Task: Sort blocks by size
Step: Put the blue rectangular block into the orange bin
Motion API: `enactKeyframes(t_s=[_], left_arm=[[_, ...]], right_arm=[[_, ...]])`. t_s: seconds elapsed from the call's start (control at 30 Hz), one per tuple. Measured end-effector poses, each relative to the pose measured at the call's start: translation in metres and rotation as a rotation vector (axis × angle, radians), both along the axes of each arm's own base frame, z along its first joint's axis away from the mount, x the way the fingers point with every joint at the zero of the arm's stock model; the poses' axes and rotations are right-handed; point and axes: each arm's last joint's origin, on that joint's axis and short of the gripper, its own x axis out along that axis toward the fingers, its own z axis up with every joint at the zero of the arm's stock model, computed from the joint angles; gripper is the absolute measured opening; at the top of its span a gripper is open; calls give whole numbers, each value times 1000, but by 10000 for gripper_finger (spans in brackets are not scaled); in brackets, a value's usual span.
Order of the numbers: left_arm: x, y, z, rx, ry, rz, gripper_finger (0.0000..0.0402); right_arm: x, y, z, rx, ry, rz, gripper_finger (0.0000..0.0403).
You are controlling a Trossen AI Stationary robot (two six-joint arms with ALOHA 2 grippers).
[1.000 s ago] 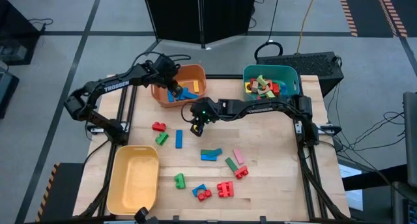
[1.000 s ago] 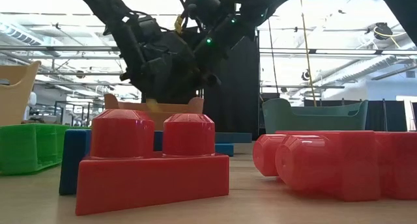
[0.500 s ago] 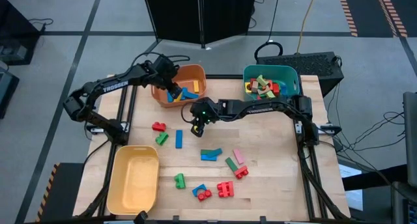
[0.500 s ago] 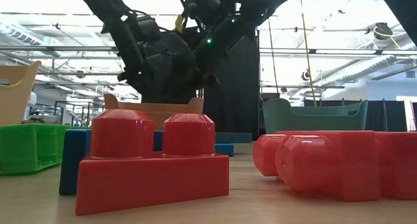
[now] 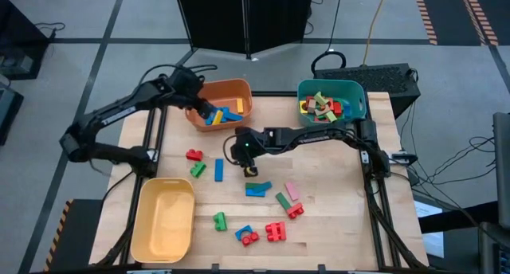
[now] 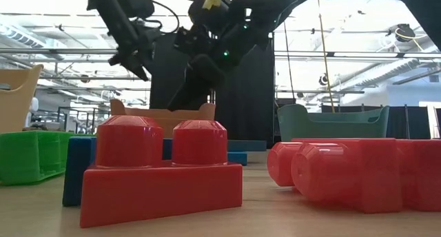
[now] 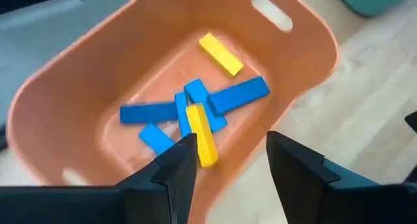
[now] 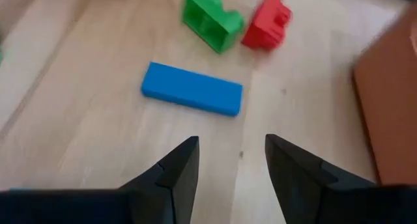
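Observation:
My left gripper (image 7: 231,142) hangs open above the orange bin (image 5: 231,91), over its left part (image 5: 205,111). In the bin lie several blue bars (image 7: 238,95) and two yellow bars (image 7: 202,134). My right gripper (image 8: 231,146) stands open over the table's middle (image 5: 245,164), slanting down toward the left. A blue bar (image 8: 192,87) lies flat on the wood in front of it, just left of it in the high view (image 5: 218,170). Beyond that bar sit a green block (image 8: 212,19) and a red block (image 8: 267,25).
More blocks lie scattered over the near half of the table, among them a blue one (image 5: 256,189), a pink one (image 5: 292,191) and red ones (image 5: 276,232). A yellow bin (image 5: 163,218) stands at the near left. A teal bin (image 5: 331,89) with blocks stands at the far right.
My left gripper has risen out of the orange bin. My right gripper has rolled about its own axis and shifted slightly down and toward the near edge. A yellow bar has been released from my left gripper into the orange bin; the other blocks lie as before.

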Motion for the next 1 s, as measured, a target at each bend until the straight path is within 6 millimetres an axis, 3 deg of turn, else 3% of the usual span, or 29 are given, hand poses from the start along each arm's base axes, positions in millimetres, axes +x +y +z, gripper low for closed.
enactKeyframes(t_s=[0.3,0.6,0.8,1.0], left_arm=[[-14,-30,21,-52,-104,142,180],[-23,-66,19,-129,-3,258,180],[-19,-75,19,-163,-22,287,180],[-16,-84,18,-192,-28,288,180]], right_arm=[[8,0,-33,-13,28,124,162],[25,0,-22,33,-132,140,162],[46,-2,-45,68,-92,107,157],[64,-3,-38,112,-147,67,120]])
